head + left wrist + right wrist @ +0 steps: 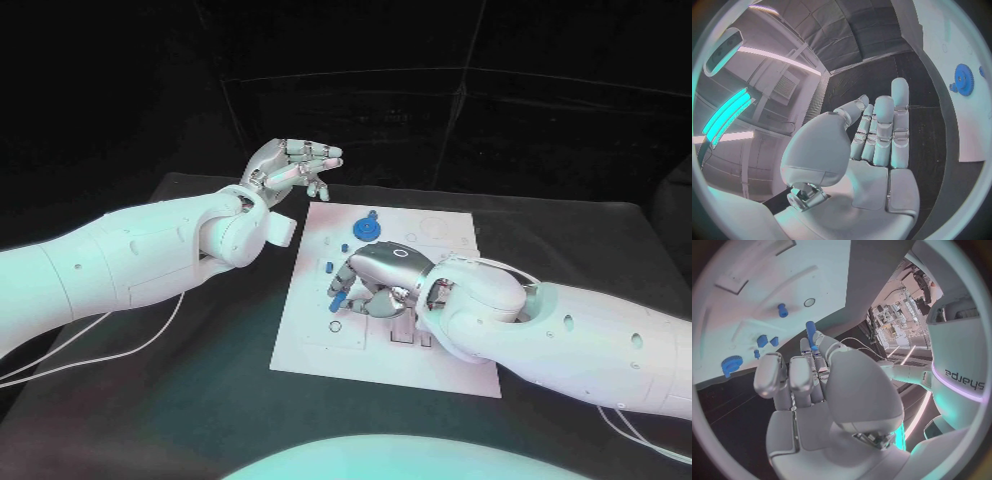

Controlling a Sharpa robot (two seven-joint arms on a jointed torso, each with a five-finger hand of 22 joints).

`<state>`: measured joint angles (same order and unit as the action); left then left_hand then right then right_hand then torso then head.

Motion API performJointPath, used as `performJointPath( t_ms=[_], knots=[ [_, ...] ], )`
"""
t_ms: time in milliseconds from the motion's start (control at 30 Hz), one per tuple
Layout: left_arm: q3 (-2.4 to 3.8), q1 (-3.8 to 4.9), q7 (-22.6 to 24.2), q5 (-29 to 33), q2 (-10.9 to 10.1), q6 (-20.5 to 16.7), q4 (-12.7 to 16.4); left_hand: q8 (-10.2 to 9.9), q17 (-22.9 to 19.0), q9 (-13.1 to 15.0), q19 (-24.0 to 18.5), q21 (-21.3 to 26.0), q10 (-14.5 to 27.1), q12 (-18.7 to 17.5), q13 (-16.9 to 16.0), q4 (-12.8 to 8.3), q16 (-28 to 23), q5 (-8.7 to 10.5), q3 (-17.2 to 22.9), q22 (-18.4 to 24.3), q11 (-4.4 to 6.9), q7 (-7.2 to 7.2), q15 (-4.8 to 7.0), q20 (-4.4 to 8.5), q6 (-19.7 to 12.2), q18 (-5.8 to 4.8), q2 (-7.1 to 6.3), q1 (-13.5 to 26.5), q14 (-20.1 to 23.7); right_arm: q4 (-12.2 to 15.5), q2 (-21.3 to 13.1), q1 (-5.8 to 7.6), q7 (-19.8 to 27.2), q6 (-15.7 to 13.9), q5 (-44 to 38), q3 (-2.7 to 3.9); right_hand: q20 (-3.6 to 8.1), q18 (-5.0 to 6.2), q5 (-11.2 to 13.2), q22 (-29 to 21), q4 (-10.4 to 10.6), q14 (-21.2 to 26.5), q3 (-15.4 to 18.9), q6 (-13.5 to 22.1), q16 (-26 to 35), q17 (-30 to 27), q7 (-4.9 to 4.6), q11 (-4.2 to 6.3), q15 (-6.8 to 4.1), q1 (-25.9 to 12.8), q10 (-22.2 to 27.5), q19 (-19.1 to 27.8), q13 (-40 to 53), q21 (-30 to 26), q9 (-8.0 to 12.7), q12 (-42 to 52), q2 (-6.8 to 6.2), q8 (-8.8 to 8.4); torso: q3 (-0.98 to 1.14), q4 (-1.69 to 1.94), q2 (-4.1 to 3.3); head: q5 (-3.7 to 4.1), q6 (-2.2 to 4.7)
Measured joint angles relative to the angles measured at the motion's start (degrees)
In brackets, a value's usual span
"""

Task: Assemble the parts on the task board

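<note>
The white task board [361, 360] lies in the middle of the black table. My right hand [378, 275] hovers well above the board's centre and pinches a blue peg [339, 298] between its fingertips; in the right wrist view the peg [810, 332] sticks out past the fingers [792, 377] toward the board [767, 280]. A blue gear [366, 228] sits at the board's far end, with small blue pieces [329, 267] beside my right hand. My left hand [296, 165] is raised beyond the board's far left corner and holds nothing; its fingers [879, 130] are stretched out.
Near the peg tip the right wrist view shows the gear [731, 364], several small blue pieces [762, 341] and a round hole [809, 302]. The left wrist view has the gear [964, 77] on the board [954, 125]. Cables trail across the table at left [87, 335].
</note>
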<state>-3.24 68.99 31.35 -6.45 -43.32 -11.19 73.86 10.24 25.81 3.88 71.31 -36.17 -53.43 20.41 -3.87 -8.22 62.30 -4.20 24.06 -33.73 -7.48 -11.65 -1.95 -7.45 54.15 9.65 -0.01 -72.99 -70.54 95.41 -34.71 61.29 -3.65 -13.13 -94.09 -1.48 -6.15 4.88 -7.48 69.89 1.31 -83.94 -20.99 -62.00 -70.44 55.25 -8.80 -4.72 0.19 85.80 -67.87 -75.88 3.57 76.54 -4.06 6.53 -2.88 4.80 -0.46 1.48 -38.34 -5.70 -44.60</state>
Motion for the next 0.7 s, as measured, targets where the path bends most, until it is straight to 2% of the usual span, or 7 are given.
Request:
performJointPath(
  t_ms=[300,700],
  knots=[
    [0.00,0.06,-0.06,0.00,-0.05,0.01,-0.06,0.00,0.00,0.00,0.00,0.00,0.00,0.00,0.00,0.00,0.00,0.00,0.00,0.00,0.00,0.00,0.00,0.00,0.00,0.01,0.00,0.00,0.00,-1.92,1.49,-0.30,0.48,2.37,-0.59,-1.01,0.00,0.00,0.00,-0.08,-0.05,0.00,-0.33,0.01,0.00,-0.14,0.00,0.00,0.00,0.00,0.00,0.00,-0.01,0.00,0.03,-0.22,0.00,-0.04,0.01,0.01,0.00,-0.32,-0.38],
    [0.00,0.08,-0.11,0.00,0.09,0.03,-0.25,0.00,0.01,0.00,0.00,0.00,0.00,0.00,0.00,0.00,0.00,0.00,0.00,-0.01,0.00,0.00,0.00,0.00,0.00,0.00,0.00,0.00,0.00,-2.66,1.99,-0.33,0.51,5.22,-1.32,-1.18,0.00,0.00,0.01,-0.08,-0.23,0.00,-0.51,0.02,0.00,-0.26,0.00,-0.21,0.00,0.00,-0.20,0.00,0.06,0.00,0.03,-0.22,0.00,-0.16,0.07,0.01,0.00,-0.49,-0.44]
  ],
)
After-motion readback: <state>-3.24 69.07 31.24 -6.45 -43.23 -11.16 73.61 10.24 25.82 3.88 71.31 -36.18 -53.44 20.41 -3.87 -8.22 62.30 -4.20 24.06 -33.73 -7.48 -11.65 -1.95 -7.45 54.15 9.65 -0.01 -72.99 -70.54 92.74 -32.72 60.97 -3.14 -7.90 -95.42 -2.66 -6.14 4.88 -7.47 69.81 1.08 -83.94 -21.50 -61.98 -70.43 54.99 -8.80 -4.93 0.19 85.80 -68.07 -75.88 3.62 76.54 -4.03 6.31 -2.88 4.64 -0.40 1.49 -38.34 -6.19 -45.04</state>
